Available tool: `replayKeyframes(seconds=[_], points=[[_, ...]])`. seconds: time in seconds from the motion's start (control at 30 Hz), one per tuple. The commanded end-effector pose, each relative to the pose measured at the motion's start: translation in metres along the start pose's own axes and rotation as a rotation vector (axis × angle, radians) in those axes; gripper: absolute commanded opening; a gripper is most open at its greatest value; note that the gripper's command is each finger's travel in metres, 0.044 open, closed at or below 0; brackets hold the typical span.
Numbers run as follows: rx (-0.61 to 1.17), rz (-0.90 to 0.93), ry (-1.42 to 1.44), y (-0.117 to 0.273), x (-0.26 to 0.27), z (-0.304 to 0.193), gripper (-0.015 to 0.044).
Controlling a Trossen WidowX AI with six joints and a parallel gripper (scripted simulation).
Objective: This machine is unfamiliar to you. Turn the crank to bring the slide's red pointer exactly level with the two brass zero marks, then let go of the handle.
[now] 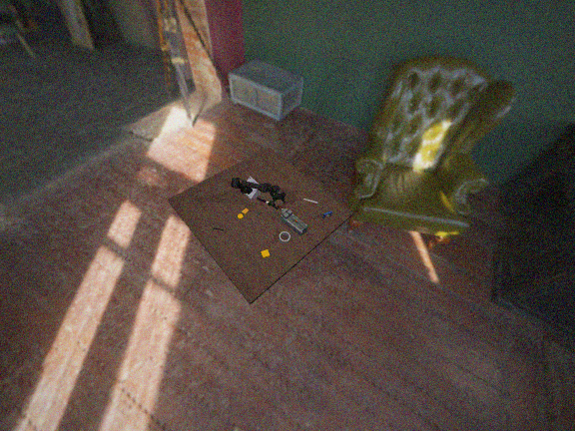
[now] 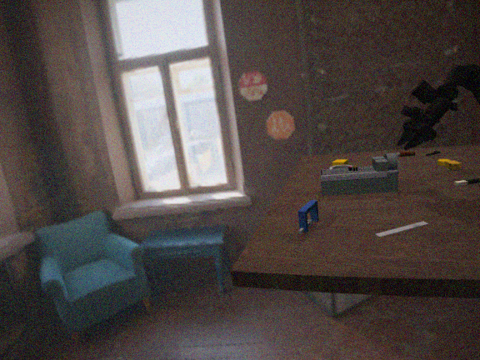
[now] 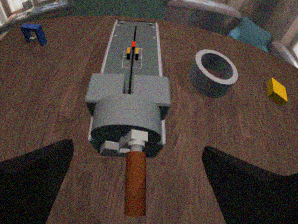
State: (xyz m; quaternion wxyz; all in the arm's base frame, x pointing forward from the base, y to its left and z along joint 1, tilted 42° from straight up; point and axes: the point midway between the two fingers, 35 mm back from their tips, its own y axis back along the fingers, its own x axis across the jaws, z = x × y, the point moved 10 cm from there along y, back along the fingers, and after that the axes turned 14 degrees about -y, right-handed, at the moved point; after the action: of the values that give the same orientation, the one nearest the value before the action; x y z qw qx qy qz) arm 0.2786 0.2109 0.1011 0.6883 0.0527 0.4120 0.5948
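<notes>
The grey machine [image 1: 294,222] [image 2: 358,184] [image 3: 114,56] stands on the table with its crank end toward the arm. In the wrist view, the red pointer [image 3: 133,44] sits on the slot, a little farther from the crank than the two brass marks [image 3: 128,53] [image 3: 136,53]; it is not level with them. The brown crank handle [image 3: 135,184] [image 2: 407,154] sticks out at the near end. My gripper [image 3: 139,151] [image 2: 403,146] is open and empty. In the wrist view its fingers stand wide on either side of the handle, not touching it; in the exterior view the fingertips are just above it.
A grey ring [image 3: 206,83] [image 1: 280,236] and a yellow block [image 3: 276,91] [image 1: 266,253] lie right of the machine in the wrist view. A blue bracket [image 3: 37,28] [image 2: 303,221] is left of it. A white strip [image 2: 402,229] [image 1: 310,201] and small yellow pieces [image 2: 449,163] also lie on the table.
</notes>
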Motion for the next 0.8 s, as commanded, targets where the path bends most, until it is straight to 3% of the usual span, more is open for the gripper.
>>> replayKeyframes(seconds=[0.0, 0.77], points=[[0.006, 0.003, 0.013, -0.005, 0.0, -0.007, 0.044], [0.005, 0.001, 0.014, -0.03, -0.008, -0.032, 0.044]])
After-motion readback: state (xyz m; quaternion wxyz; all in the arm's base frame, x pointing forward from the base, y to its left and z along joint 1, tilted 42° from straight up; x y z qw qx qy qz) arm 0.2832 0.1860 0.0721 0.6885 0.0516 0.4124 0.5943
